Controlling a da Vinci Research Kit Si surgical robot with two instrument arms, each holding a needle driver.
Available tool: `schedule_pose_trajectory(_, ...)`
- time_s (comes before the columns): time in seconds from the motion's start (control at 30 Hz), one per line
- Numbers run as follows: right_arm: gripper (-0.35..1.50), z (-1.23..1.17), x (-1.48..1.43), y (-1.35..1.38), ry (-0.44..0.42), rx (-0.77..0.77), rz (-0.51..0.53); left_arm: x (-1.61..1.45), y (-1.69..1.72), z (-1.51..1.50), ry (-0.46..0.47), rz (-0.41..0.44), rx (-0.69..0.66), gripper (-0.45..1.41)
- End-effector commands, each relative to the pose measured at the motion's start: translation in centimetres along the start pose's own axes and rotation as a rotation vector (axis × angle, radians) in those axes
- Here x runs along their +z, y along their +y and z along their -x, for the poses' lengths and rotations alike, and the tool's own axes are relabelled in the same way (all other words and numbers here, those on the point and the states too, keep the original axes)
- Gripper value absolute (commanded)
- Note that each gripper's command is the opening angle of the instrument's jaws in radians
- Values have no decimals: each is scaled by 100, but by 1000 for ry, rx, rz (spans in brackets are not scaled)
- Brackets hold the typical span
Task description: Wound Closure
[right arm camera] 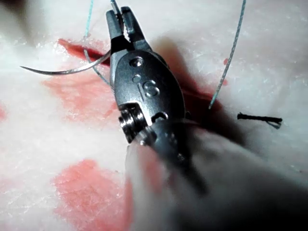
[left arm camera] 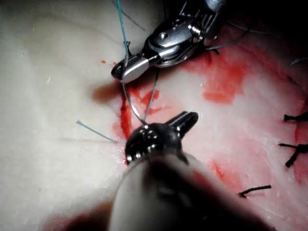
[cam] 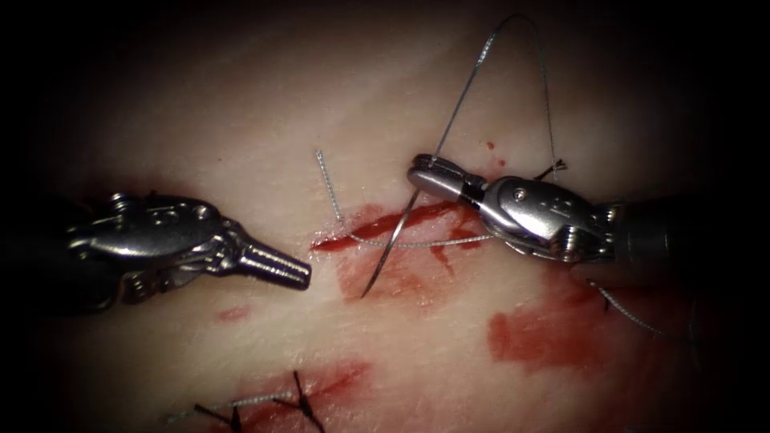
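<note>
My right tool [cam: 419, 173] comes in from the right, jaws shut on the curved needle [cam: 393, 240] near its thread end. The needle hangs free of the tissue, arching down over the cut [cam: 353, 237], with its tip just below the cut. Close up, the same tool [right arm camera: 120, 17] holds the needle [right arm camera: 67, 71] above the red-stained surface. Thread [cam: 513, 20] loops high from the jaws, and a strand [cam: 417, 242] lies along the cut. My left tool [cam: 289, 269] waits left of the cut, jaws shut on nothing, and is also seen close up [left arm camera: 187, 119].
A loose thread tail [cam: 325, 172] sticks up from the tissue above the cut. Black stitches [cam: 301, 398] cross a lower part of the wound. Red fluid [cam: 545, 333] stains the tissue below the right tool. A black thread end [right arm camera: 260, 118] lies beside its shaft.
</note>
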Motion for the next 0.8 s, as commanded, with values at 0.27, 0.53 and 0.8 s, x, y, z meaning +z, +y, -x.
schedule_pose_trajectory(0.27, -35, -28, 26, 6, 159, -280, -171, 24, -34, 28, -78, -72, -15, -45)
schedule_pose_trajectory(0.53, -35, -22, 34, 10, 345, -395, -391, 34, -67, 52, -177, -206, 23, -45)
schedule_pose_trajectory(0.8, -35, -24, 31, 16, 339, -473, -489, 22, -101, 62, -138, -305, -28, -45)
